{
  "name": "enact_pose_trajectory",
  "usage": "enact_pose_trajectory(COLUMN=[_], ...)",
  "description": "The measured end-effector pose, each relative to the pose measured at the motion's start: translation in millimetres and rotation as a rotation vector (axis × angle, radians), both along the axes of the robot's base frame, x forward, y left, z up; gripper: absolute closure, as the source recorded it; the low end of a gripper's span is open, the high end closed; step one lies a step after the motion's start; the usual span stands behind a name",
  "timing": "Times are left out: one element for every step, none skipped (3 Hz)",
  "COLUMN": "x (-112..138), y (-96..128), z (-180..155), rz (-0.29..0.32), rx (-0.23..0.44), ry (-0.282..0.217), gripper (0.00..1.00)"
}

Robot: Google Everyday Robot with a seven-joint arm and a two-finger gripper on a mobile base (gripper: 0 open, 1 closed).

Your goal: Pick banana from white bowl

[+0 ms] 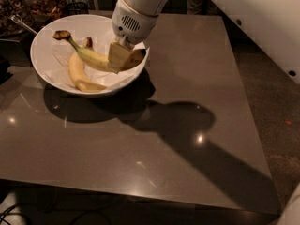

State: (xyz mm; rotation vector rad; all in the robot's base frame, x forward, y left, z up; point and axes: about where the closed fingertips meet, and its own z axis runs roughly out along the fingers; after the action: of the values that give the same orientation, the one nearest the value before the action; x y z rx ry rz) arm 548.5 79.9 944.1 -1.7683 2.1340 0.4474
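Observation:
The white bowl [49, 55] stands at the back left of the brown table, lined with crumpled white paper. My gripper [120, 56] reaches down into the right side of the bowl and is shut on the banana [93, 57], the slim greenish-yellow one. Its blackened stem crown points up to the left, above the bowl's inside, and its dark brown tip shows right of the fingers. The plumper pale-yellow banana [78, 74] lies in the bowl below it.
Dark containers with a metal handle [22, 25] stand behind the bowl at the far left. The table's [187, 125] front edge runs along the bottom. Bare floor [276, 102] lies to the right. The arm's shadow falls across the table's middle.

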Motion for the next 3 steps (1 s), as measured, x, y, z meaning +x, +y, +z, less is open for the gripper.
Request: enact_pose_trajectory(x=[-17, -33, -52], y=[-10, -24, -42], z=[8, 11, 11], rz=[0.02, 0.013, -0.011], rx=[0.074, 0.129, 0.167], ry=[-0.001, 0.0, -0.005], gripper=[1.0, 1.0, 1.0])
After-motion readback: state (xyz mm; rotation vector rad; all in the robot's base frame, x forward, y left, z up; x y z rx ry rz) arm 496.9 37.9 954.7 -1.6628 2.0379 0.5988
